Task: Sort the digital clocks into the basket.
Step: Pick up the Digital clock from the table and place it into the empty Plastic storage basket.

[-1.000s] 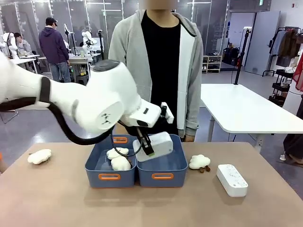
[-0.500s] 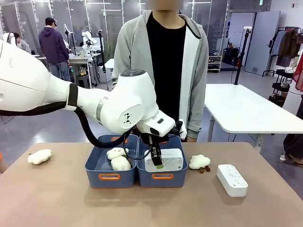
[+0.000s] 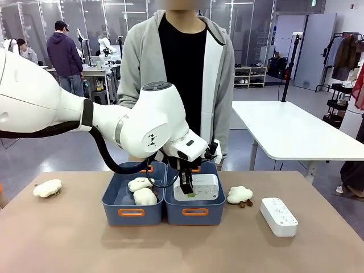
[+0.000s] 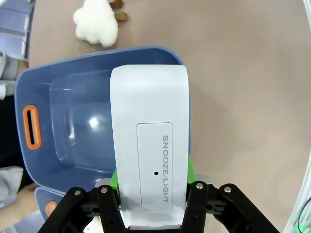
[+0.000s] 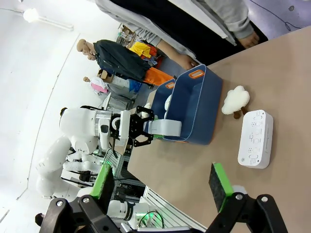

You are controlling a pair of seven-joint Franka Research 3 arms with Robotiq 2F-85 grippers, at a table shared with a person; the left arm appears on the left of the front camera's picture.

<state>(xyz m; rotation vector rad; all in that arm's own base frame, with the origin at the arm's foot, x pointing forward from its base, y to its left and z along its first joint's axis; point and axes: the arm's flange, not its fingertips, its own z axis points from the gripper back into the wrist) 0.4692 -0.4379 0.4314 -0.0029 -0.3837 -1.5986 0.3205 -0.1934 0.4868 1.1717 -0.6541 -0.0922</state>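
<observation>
A white digital clock [image 3: 200, 186] is held just above the right-hand blue basket [image 3: 195, 211], its far end toward the picture's right. My left gripper [image 3: 186, 190] is shut on its near end. In the left wrist view the green pads [image 4: 190, 168] press both sides of the clock [image 4: 149, 145], marked SNOOZE/LIGHT, over the basket [image 4: 63, 126]. The second digital clock [image 3: 278, 216] lies on the table at the right, also in the right wrist view [image 5: 255, 138]. My right gripper [image 5: 160, 187] hangs open and empty, high above the table, well away from that clock.
The twin blue bin [image 3: 131, 211] on the left holds two white plush toys [image 3: 143, 192]. Another plush [image 3: 239, 194] lies between the basket and the second clock, and one [image 3: 47, 187] at the far left. A person [image 3: 176, 74] stands just behind the bins.
My left gripper has swung right and lowered the clock a little, still above the right basket. The person has shifted a little to the picture's left.
</observation>
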